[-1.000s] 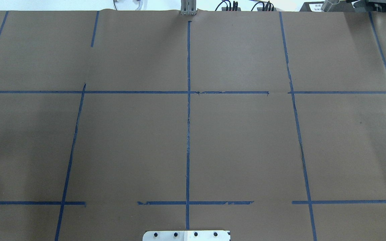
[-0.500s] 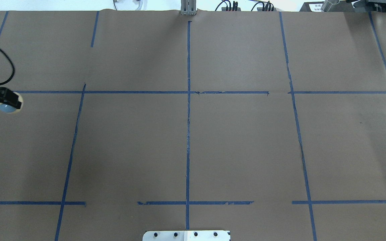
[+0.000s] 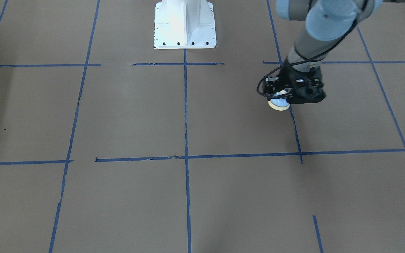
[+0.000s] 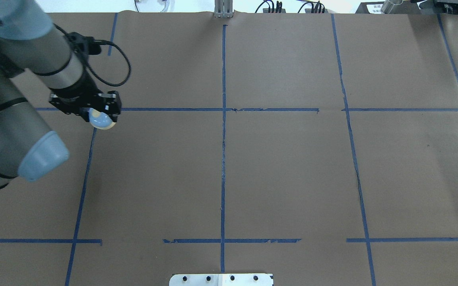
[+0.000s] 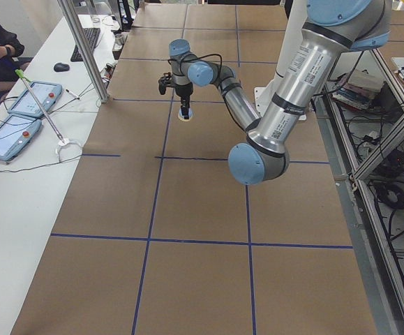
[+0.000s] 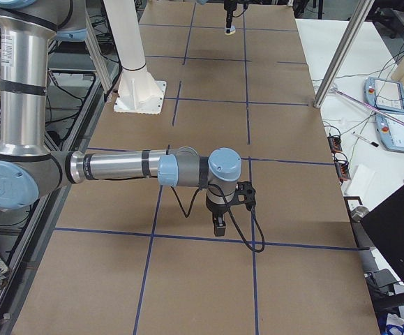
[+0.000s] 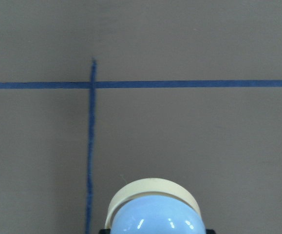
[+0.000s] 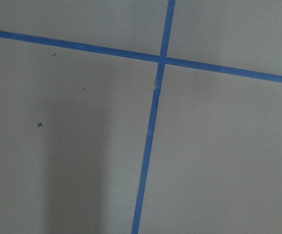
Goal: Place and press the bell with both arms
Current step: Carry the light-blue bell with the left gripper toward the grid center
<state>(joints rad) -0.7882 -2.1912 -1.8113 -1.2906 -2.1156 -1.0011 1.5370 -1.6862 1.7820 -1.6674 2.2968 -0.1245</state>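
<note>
My left gripper (image 4: 101, 115) is shut on the light-blue bell (image 4: 102, 121), with black fingers on either side of the dome. It holds the bell at the tape crossing in the left half of the table. The bell also shows in the front-facing view (image 3: 278, 103), in the left wrist view (image 7: 153, 217) and in the exterior left view (image 5: 185, 114). The cream rim points down, so the bell is nearly upright. My right gripper (image 6: 219, 225) shows only in the exterior right view, well above the paper near a tape line. I cannot tell whether it is open or shut.
Brown paper (image 4: 284, 167) with blue tape lines covers the table. The white pedestal base (image 3: 185, 24) stands at the robot's edge. An aluminium post (image 5: 83, 49) and tablets (image 5: 20, 112) are on the operators' side.
My left arm has come in from the left edge and moved right with the bell, from the far left to the tape crossing.
</note>
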